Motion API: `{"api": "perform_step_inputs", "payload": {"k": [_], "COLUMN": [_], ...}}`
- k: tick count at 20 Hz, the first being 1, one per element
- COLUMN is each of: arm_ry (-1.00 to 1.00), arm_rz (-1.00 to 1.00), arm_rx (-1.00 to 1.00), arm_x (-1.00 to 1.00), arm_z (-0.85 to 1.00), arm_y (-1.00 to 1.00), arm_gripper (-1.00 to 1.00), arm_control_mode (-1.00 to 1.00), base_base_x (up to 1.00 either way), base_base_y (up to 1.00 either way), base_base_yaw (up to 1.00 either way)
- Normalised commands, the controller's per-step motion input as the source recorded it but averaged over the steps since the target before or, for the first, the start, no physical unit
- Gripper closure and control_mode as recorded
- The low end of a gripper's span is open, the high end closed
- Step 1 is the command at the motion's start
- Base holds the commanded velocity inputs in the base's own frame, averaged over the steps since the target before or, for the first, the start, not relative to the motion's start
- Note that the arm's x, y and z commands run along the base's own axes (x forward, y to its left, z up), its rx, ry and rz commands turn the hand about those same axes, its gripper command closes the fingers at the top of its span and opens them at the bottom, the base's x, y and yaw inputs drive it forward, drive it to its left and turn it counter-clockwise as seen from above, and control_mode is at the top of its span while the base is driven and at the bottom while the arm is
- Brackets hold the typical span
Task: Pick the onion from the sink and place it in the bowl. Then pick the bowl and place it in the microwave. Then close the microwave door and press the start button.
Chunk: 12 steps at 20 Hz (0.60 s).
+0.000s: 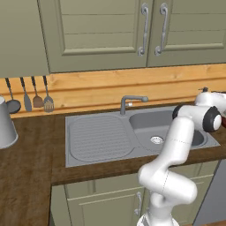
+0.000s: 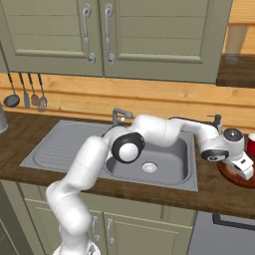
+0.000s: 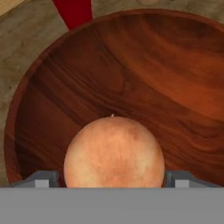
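Note:
The orange-tan onion (image 3: 113, 151) rests inside the wide reddish-brown bowl (image 3: 131, 65), low against its near wall. My gripper (image 3: 113, 179) straddles the onion, open, and each fingertip (image 3: 43, 179) stands a small gap off the onion's side. From the right base view, the gripper (image 2: 244, 172) hangs over the bowl (image 2: 233, 180) on the counter, right of the grey sink (image 2: 64, 144). The sink (image 1: 97, 137) basin holds nothing but its drain. The microwave and its door are out of view.
A red cup (image 3: 72, 11) stands just behind the bowl, also at the counter's right edge (image 2: 250, 142). The curved faucet (image 1: 130, 102) rises behind the basin. Utensils (image 1: 28, 95) hang on the wall and a grey pot (image 1: 5, 126) sits far left.

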Motion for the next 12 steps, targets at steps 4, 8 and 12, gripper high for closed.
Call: {"api": "perform_step_inputs", "payload": {"k": [4,8,12], "arm_ry": [0.00,0.00,0.01], "arm_rz": [0.00,0.00,0.00], "arm_rx": [0.00,0.00,-0.07], "arm_x": [-0.01,-0.21,-0.28], "arm_z": [0.02,0.28,0.45], "arm_y": [0.06,0.16,0.48], "arm_gripper": [-1.00,-1.00,-1.00], "arm_control_mode": [-1.00,-1.00,-1.00], "base_base_x": [0.00,0.00,0.00], "base_base_y": [0.00,0.00,0.00], "base_base_yaw": [0.00,0.00,0.00]}}
